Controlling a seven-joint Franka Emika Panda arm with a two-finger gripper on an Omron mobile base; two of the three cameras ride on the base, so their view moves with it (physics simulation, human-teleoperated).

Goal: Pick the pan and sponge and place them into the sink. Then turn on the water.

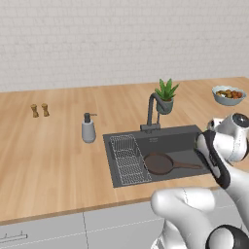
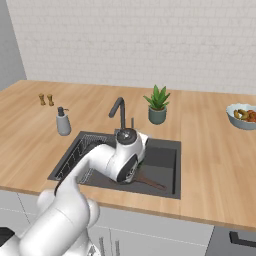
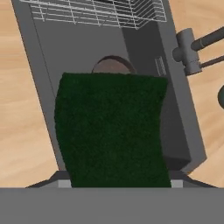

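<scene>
The green sponge (image 3: 111,131) fills the middle of the hand view, with my gripper (image 3: 118,183) shut on it. The gripper hangs above the dark grey sink (image 3: 48,78), over its right half in the right base view (image 2: 131,175). The dark brown pan (image 1: 158,163) lies on the sink (image 1: 170,138) floor with its handle pointing right. In the hand view the sponge hides all but a sliver of the pan (image 3: 113,65). The wire rack (image 1: 127,158) sits in the basin's left part. The tap (image 1: 151,109) stands behind the basin, and no stream comes from it.
A soap dispenser (image 1: 88,129) stands left of the sink. A potted plant (image 1: 166,95) is behind the tap. A bowl of food (image 1: 228,95) sits at the far right, and two small shakers (image 1: 40,110) at the far left.
</scene>
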